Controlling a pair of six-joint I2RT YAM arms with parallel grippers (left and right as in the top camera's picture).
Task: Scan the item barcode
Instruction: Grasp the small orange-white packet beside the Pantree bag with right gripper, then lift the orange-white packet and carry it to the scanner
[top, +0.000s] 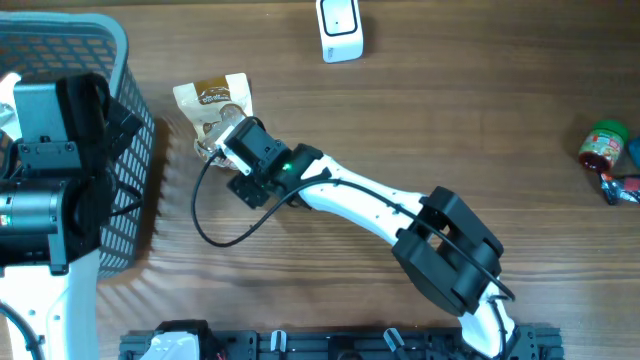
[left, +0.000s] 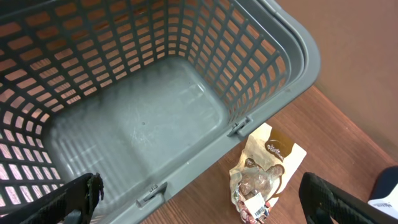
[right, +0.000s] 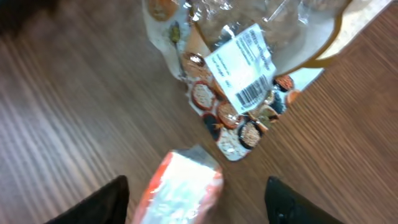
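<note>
1. Snack bag (top: 212, 98) lay flat on the wooden table (top: 450, 90), just right of the grey basket (top: 120, 60) and close to its wall. Whether it touched the wall I couldn't tell.
2. Barcode label (right: 242, 67), white with black bars, sat face up on the clear lower part of the bag. It was readable in the right wrist view, tilted diagonally.
3. Right gripper (right: 196, 183) was at the near end of the bag with its jaws apart and gripping nothing. Both fingers (right: 109, 199) showed dark at the bottom corners of the wrist view, and the bag lay ahead of them, not between them.
4. An orange-and-white blurred thing (right: 180, 186) sat between the right fingers, too soft to identify.
5. Overhead, the right arm stretched diagonally from the bottom right of the table to the bag.
6. Left gripper (left: 199, 186) was fully open and empty, hovering over the basket. Its fingertips framed the basket's near rim, with the bag on the table just beyond.
7. Basket interior held nothing visible in the left wrist view.
8. White device (top: 340, 28) stood at the far edge of the table, well apart from the bag.
9. A green-lidded jar (top: 603, 143) sat at the far right edge beside some small items, well apart from both arms.
</note>
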